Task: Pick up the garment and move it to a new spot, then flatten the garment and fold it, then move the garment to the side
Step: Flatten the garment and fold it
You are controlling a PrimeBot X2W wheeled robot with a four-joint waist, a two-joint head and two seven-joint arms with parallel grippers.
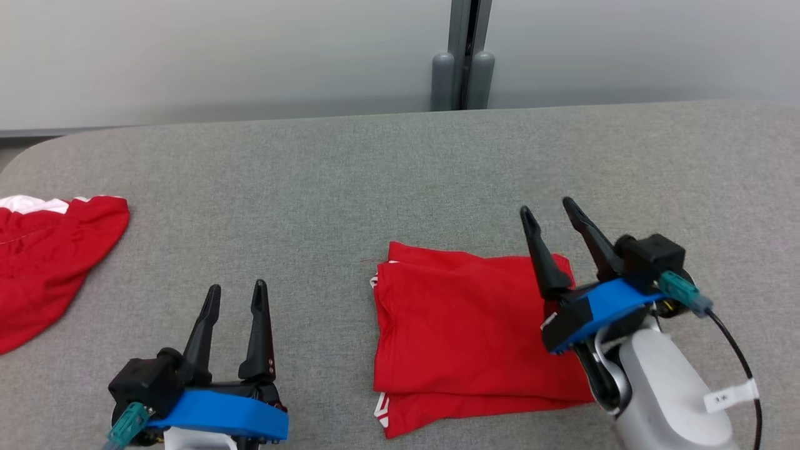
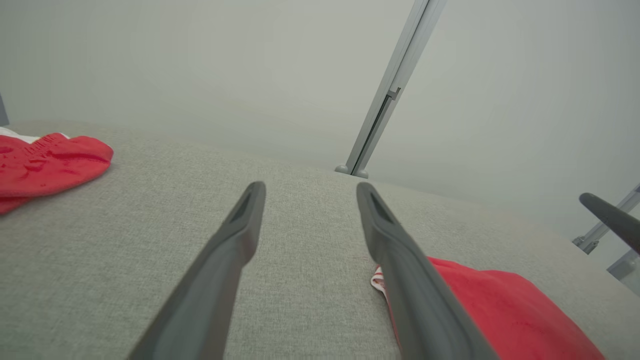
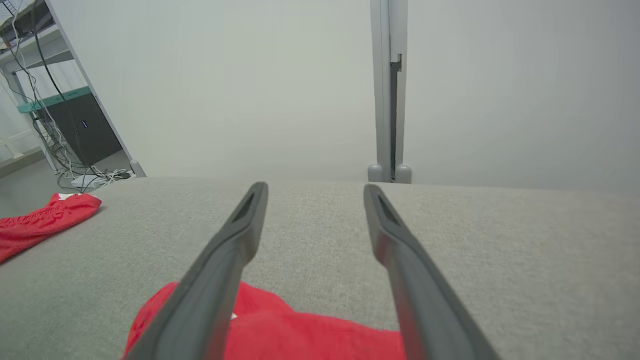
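Item, my right pincer [image 1: 547, 207]: right of centre in the head view, fingers spread wide, pinching nothing, set over the right-hand edge of the folded garment [image 1: 462, 325]; whether it touches the cloth I cannot tell. Item, my left pincer [image 1: 237, 286]: lower left of the frame, likewise spread and empty, well apart from the cloth. Item, the folded garment: red, a neat stacked rectangle lying flat on the grey counter [image 1: 375, 175], lower centre of the frame, with white trim showing at its left edge and a lower layer peeping out along the bottom. Item, a second red garment [image 1: 44, 262]: loose and rumpled, at the left edge of the frame, not in play. Item, a grey post [image 1: 462, 75]: top centre, against the pale wall. Condition, as I judge it: the folding looks done and the move to the side remains. Handling notes: bring the right pincer low along the right-hand edge and close through every layer, not the top one alone; take the opposite edge with the left pincer so the stack travels level; slide or lift gently to keep the folds shut; set it down clear of the rumpled garment.
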